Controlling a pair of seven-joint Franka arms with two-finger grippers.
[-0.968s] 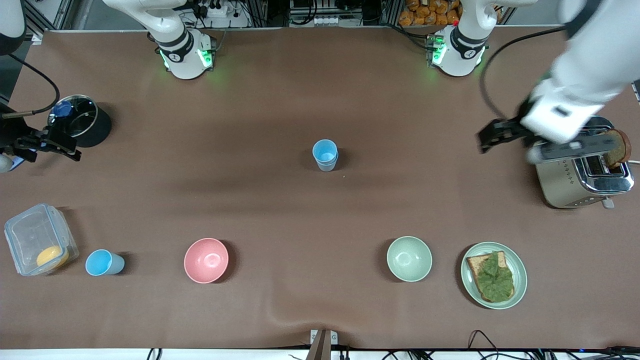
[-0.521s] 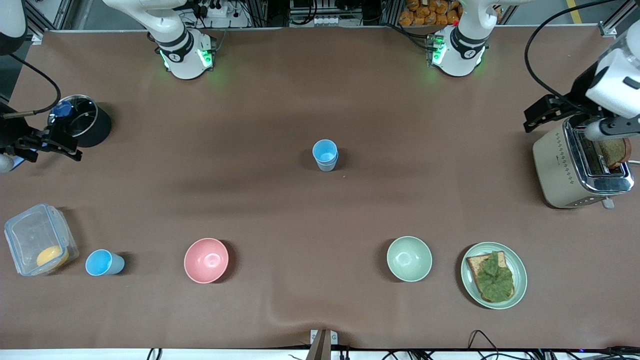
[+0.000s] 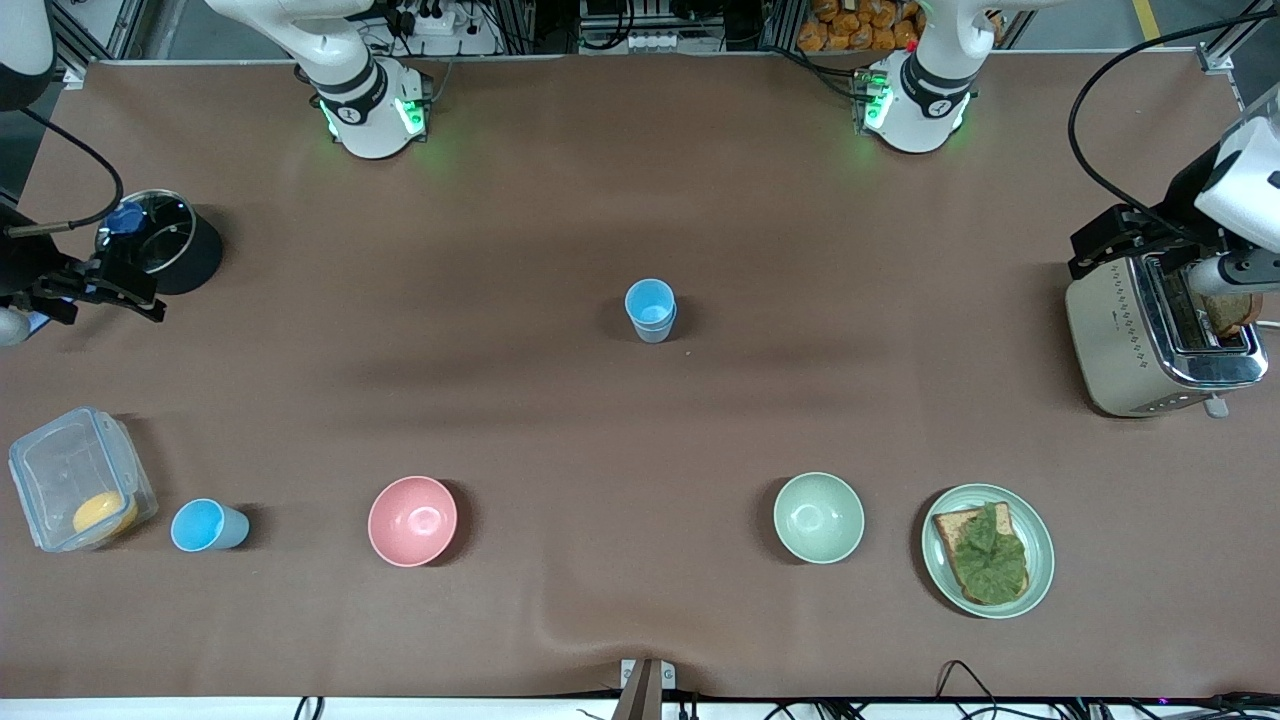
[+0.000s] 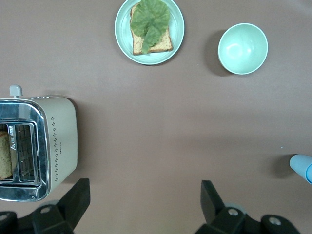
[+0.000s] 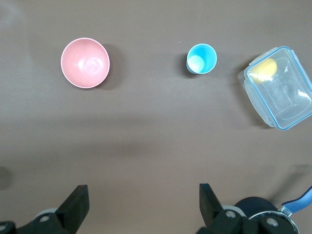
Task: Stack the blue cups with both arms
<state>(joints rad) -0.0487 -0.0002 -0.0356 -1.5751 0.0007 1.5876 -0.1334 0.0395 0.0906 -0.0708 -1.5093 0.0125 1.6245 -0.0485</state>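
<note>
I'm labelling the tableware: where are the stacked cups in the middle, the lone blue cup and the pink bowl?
stacked cups (image 3: 650, 308): front view, inside of the top cup.
lone blue cup (image 3: 197, 525): front view, its open mouth.
pink bowl (image 5: 85, 63): right wrist view, middle of its inside.

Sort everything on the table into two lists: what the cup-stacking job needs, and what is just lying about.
Job:
stacked cups mid-table
lone blue cup beside the plastic box
left claw, open, by the toaster
right claw, open, by the black pot

Lying about:
pink bowl
green bowl
plate
toaster
plastic box
black pot
</note>
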